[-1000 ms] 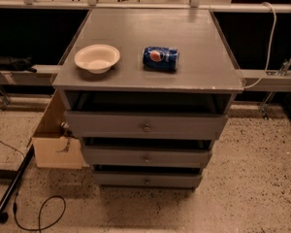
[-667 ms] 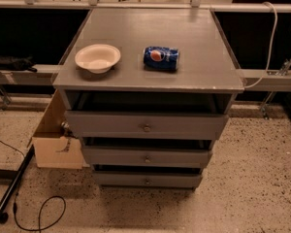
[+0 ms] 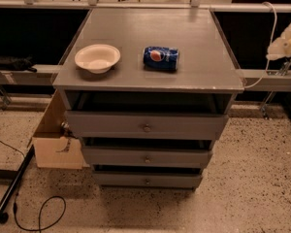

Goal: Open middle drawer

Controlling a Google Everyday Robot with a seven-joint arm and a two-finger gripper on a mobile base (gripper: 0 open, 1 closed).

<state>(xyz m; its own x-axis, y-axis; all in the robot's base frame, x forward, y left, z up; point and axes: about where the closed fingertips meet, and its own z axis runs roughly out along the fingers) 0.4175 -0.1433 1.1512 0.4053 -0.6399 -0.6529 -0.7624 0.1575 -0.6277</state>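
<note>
The grey cabinet (image 3: 150,38) has three drawer fronts stacked at its front. The middle drawer (image 3: 116,157) is the second flat grey front, with a small round metal knob (image 3: 147,159) at its centre. The wider top front (image 3: 106,124) is above it and the smallest bottom front (image 3: 121,179) below it. A dark gap shows above each front. My gripper (image 3: 285,39) shows only as a pale blurred shape at the right edge. It is well above the cabinet top, far up and right of the middle drawer's knob.
A white bowl (image 3: 97,58) and a blue soda can (image 3: 161,58) lying on its side sit on the cabinet top. A cardboard box (image 3: 56,147) stands against the cabinet's left side. A black pole (image 3: 12,188) and cable (image 3: 39,217) lie on the speckled floor at the left. A white cable (image 3: 271,28) hangs at the right.
The pale shape of my gripper has come into view at the right edge. The cabinet, the drawers, the bowl and the can have not moved.
</note>
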